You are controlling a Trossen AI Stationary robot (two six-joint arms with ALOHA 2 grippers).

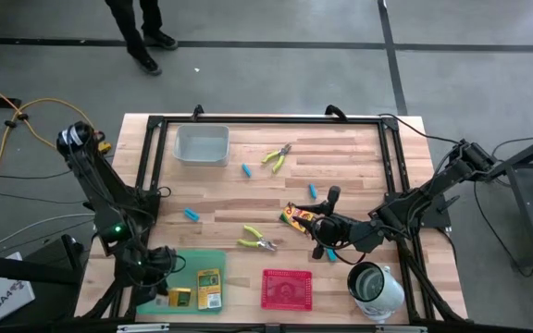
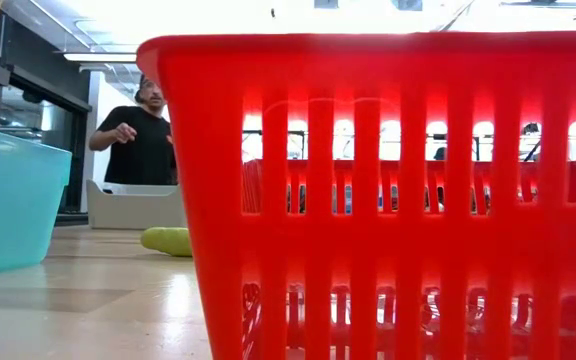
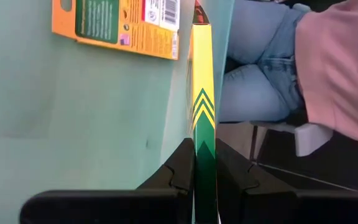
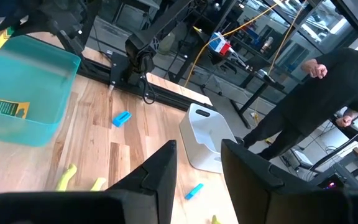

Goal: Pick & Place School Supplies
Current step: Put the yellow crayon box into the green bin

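Note:
My left gripper (image 1: pixel 168 294) (image 3: pixel 204 171) is over the near left corner of the green tray (image 1: pixel 185 268) and is shut on a yellow-green crayon box (image 1: pixel 182 297). A second crayon box (image 1: pixel 209 289) (image 3: pixel 120 25) lies flat in that tray. My right gripper (image 1: pixel 318 225) (image 4: pixel 197 168) is open above mid-table, its fingers beside a third crayon box (image 1: pixel 296 217) that lies on the wood. Two pliers (image 1: pixel 277 158) (image 1: pixel 259 242) and several light-blue pieces (image 1: pixel 191 215) (image 1: pixel 245 170) (image 1: pixel 313 191) lie scattered on the table. My left gripper pinches the crayon box between its two fingers (image 3: pixel 179 168), on the box's two broad faces at its green-chevron end (image 3: pixel 204 134). The box stands on edge and runs straight out from the fingers, over the tray floor. I cannot tell whether it rests on the tray.
A red slotted tray (image 1: pixel 287 289) (image 2: pixel 388 200) sits at the near edge, and a white-and-metal cup (image 1: pixel 374 285) stands to its right. The clear tray (image 1: pixel 202 144) (image 4: pixel 207 140) is far left. A black frame (image 1: pixel 266 120) rims the table. One person stands beyond the table (image 2: pixel 143 135).

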